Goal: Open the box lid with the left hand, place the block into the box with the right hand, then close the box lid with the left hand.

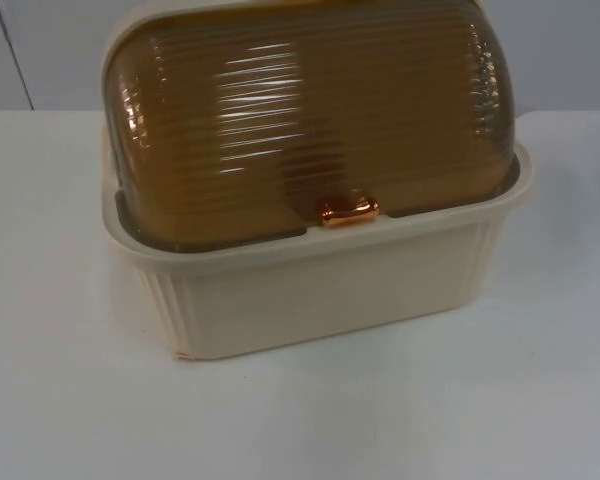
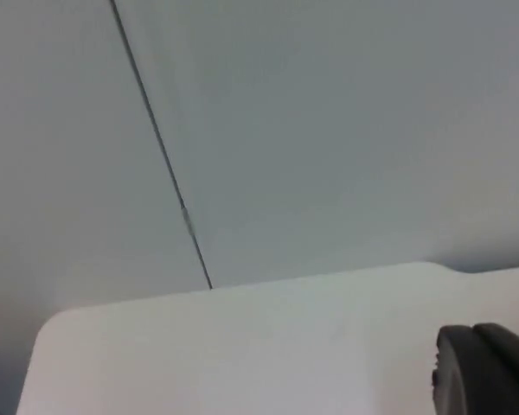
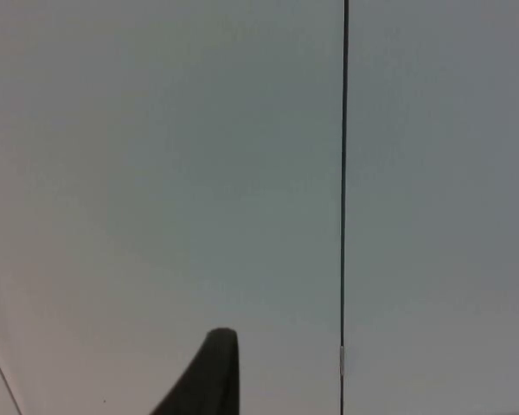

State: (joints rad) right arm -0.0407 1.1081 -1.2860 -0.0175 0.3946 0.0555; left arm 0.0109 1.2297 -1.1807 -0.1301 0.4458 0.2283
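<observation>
White surface (image 1: pixel 70 400) is running back to the grey partition wall (image 1: pixel 40 50); I am seeing the cream box (image 1: pixel 320 290) sitting centred, its amber ribbed lid (image 1: pixel 300 130) shut down, copper handle (image 1: pixel 346 210) facing me for the left gripper (image 2: pixel 489 372); right gripper (image 3: pixel 209 376) is waiting, facing the wall; the left gripper is shut, but I cannot tell the right one's state.

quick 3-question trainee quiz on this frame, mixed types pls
1. True or false: the box lid is shut.
2. What colour is the handle on the lid's front edge?
3. The left wrist view looks at: A) the box, B) the table edge and grey wall, C) a block.

Key: 1 true; 2 copper-orange; 3 B.
</observation>
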